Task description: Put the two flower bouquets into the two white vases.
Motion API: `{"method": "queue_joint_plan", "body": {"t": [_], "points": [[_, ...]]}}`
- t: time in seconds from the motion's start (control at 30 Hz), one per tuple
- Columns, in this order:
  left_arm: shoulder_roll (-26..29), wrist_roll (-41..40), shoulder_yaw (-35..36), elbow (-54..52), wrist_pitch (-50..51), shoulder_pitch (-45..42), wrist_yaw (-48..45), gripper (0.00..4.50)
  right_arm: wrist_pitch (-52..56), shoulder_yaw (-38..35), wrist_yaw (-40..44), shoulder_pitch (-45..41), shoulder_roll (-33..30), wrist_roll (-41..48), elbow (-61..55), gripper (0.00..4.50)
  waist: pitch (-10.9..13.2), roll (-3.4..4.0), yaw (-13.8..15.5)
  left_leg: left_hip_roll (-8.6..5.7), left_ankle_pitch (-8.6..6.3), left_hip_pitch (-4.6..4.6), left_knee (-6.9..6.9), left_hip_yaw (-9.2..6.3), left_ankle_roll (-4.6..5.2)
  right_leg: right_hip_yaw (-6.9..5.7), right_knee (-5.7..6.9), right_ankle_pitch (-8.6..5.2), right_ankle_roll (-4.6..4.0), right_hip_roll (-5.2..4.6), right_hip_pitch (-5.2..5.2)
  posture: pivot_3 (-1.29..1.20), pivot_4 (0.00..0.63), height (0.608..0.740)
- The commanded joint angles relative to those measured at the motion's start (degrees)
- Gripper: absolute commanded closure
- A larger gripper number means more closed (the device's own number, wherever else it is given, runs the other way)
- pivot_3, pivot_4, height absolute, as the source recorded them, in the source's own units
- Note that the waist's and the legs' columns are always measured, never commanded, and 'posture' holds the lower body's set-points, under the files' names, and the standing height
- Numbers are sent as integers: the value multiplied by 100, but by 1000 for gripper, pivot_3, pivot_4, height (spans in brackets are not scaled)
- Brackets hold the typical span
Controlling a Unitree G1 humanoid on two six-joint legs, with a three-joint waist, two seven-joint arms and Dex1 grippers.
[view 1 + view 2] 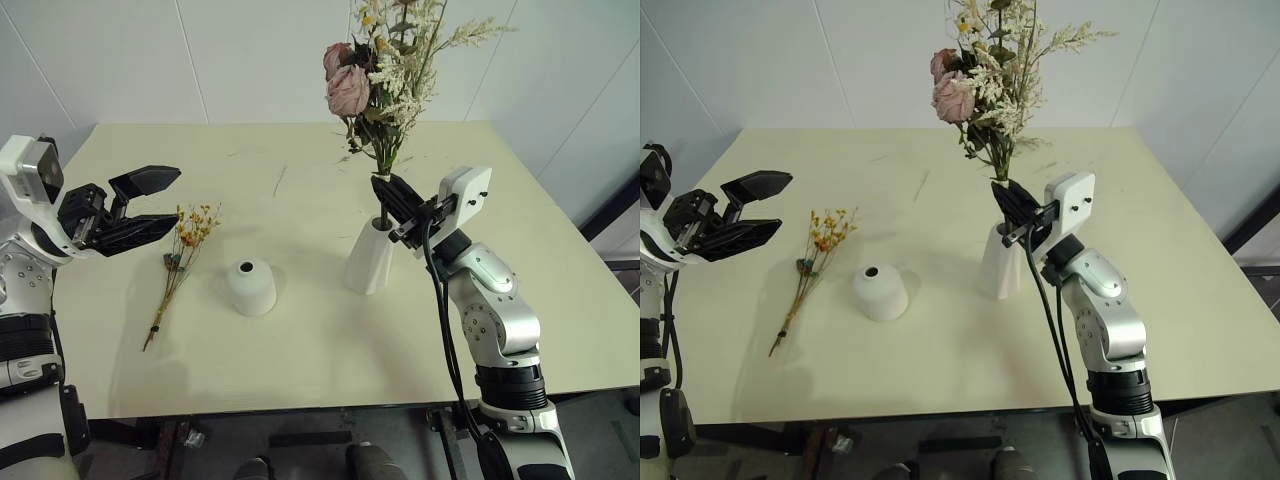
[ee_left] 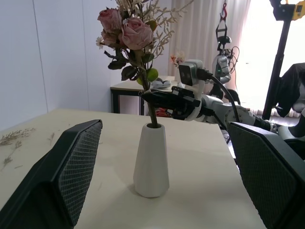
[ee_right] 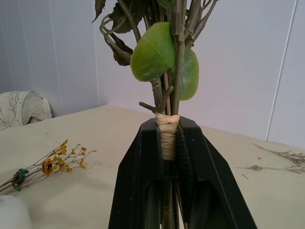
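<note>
Your right gripper (image 1: 392, 205) is clamped on the taped stems of the rose bouquet (image 1: 375, 70), whose stem ends sit in the mouth of the tall white vase (image 1: 371, 258). Left of that vase stands the squat cone vase (image 1: 251, 286); further left, the yellow-bloom bunch (image 1: 180, 262) lies flat on the table (image 1: 300, 370). Your left gripper (image 1: 150, 205) hovers above it, jaws spread wide, holding nothing.
</note>
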Motion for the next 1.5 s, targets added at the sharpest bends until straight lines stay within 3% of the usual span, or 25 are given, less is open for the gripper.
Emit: {"method": "queue_joint_plan", "body": {"t": [0.03, 0.63, 1.1, 1.5], "points": [[123, -140, 134, -117, 76, -196, -39, 0, -142, -61, 47, 3, -11, 56, -138, 4424, 0, 0, 1, 0, 0, 0, 0, 0, 0, 0, 0, 0, 0, 0, 0, 0, 150, 740], [404, 199, -241, 451, -1, -805, -421, 0, -261, 9, 143, 94, -13, -51, -34, 4424, 0, 0, 2, 1, -1, 0, -3, -1, -2, 1, -3, -1, -2, 4, 0, 0, 150, 740], [379, 219, -243, 349, -7, -679, -372, 0, -215, 4, 142, 316, -138, -65, -299, 64, 0, 0, 1, 2, -2, 0, -3, -1, -2, 1, -3, -1, -2, 5, -1, 0, 150, 740], [309, 271, -224, 250, -56, -511, -133, 0, 1251, -399, 1021, 665, -1787, 833, -1304, 64, 1, -1, 17, 2, -2, 1, -2, 0, -1, 3, -4, -2, -3, 5, 1, 0, 150, 740]]}}
